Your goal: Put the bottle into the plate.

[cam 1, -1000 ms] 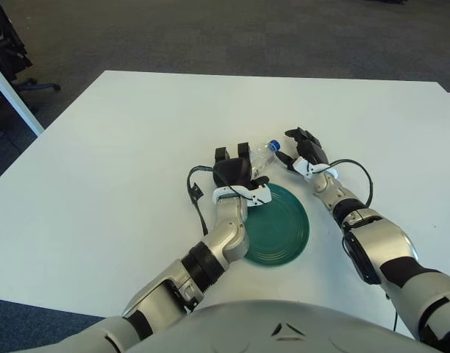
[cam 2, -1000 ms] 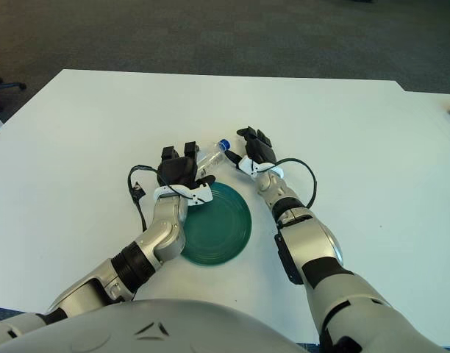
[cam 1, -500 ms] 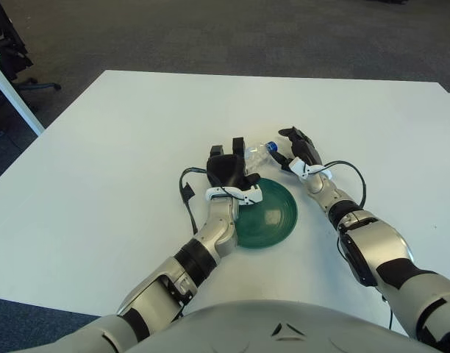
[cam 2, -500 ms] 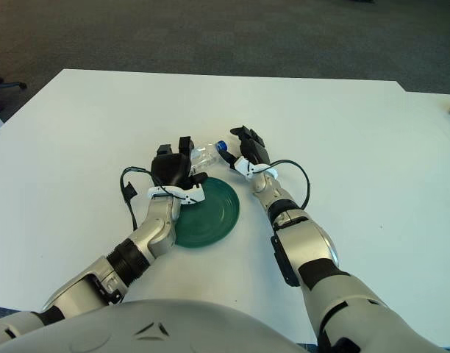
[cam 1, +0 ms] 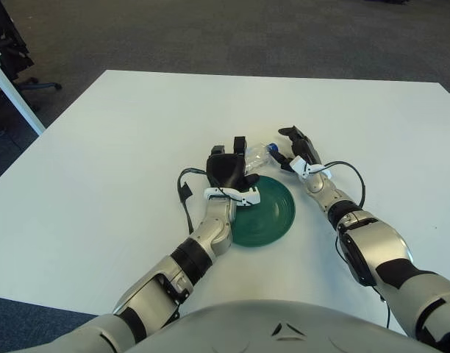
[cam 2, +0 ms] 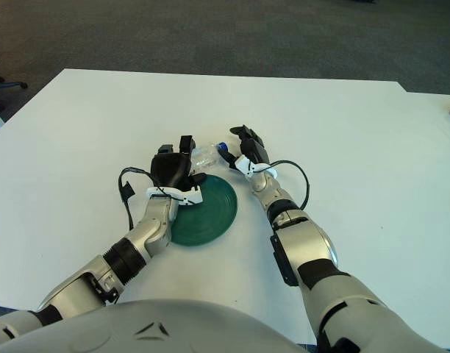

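table (cam 1: 122,132): big, white, flat | plate (cam 1: 273,220): green, round, lies flat on the table near its middle | bottle (cam 1: 256,152): clear, just behind the plate

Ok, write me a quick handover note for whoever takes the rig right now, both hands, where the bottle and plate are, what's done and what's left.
Left hand: wrapped around the clear plastic bottle, at the far rim of the green plate.
Right hand: fingers relaxed, holding nothing, just beyond the bottle's blue cap.
Bottle: lying sideways, cap pointing toward the right hand, beside the plate's far edge, not inside it.
Plate: on the white table, nothing in it.
Done: bottle grasped.
Left: bring the bottle over the plate, set it down, release.
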Robot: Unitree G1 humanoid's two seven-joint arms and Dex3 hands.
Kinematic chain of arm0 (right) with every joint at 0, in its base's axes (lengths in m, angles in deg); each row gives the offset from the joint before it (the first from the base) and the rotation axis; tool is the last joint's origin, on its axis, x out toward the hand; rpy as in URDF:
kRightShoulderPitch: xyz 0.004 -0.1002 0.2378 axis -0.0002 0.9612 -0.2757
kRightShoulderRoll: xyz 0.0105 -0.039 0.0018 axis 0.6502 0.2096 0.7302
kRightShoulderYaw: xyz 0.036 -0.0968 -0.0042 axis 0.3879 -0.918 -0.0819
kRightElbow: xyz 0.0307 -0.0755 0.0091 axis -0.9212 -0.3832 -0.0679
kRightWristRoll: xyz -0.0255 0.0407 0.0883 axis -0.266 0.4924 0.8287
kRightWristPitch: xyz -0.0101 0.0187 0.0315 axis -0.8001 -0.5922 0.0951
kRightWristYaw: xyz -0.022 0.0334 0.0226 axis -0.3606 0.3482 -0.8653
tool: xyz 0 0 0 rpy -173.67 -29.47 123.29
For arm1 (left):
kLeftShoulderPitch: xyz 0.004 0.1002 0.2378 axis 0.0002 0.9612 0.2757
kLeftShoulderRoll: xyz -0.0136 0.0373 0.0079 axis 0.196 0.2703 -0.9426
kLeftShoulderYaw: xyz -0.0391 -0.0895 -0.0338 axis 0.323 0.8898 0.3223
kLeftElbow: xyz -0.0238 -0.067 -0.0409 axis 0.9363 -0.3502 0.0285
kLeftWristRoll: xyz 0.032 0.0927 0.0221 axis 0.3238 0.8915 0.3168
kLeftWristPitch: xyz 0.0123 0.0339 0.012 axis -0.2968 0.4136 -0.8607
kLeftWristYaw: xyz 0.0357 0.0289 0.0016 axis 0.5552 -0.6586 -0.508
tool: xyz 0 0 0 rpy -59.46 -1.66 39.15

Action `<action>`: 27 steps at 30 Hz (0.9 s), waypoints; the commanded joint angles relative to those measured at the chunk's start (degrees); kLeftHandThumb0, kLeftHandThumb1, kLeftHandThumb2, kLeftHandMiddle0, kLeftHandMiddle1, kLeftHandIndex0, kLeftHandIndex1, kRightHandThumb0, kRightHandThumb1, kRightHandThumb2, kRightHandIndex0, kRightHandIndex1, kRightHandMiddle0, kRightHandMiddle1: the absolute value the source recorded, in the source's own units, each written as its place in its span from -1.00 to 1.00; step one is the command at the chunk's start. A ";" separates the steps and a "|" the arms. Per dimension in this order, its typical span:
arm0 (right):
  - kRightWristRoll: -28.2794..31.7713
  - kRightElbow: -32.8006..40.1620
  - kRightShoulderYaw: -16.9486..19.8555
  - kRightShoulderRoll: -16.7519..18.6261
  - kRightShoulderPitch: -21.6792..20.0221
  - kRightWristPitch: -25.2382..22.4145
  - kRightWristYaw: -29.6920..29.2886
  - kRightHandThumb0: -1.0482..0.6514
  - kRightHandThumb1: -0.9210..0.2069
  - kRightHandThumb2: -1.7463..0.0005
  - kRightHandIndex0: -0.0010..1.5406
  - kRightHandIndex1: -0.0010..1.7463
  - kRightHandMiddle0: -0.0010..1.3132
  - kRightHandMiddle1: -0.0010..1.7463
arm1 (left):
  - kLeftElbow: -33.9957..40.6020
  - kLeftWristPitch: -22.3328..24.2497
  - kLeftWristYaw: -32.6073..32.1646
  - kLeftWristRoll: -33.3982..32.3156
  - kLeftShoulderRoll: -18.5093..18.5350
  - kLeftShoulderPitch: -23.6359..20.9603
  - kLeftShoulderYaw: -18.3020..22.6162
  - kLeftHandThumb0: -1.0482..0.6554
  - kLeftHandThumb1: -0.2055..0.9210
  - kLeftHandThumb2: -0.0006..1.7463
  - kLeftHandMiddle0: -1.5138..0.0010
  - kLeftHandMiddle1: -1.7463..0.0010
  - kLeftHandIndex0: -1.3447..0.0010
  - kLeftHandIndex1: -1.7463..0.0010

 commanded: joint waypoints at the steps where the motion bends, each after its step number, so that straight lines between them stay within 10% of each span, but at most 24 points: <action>1: 0.10 -2.64 -0.58 1.96 5.00 -1.63 1.50 -0.69 -1.00 0.38 -0.22 -0.89 -0.98 0.02 | 0.07 -0.70 0.28 0.34 0.53 0.10 0.00 -0.22 0.68 -0.11 -0.20 -1.00 0.53 -1.00; 27: -0.36 -3.09 -0.99 1.97 4.27 -3.36 1.75 -0.70 -1.00 0.45 -0.22 -0.91 -1.00 0.03 | 0.16 -2.17 -0.13 0.49 1.17 -0.11 0.91 -0.21 0.71 -0.14 -0.17 -1.00 0.55 -1.00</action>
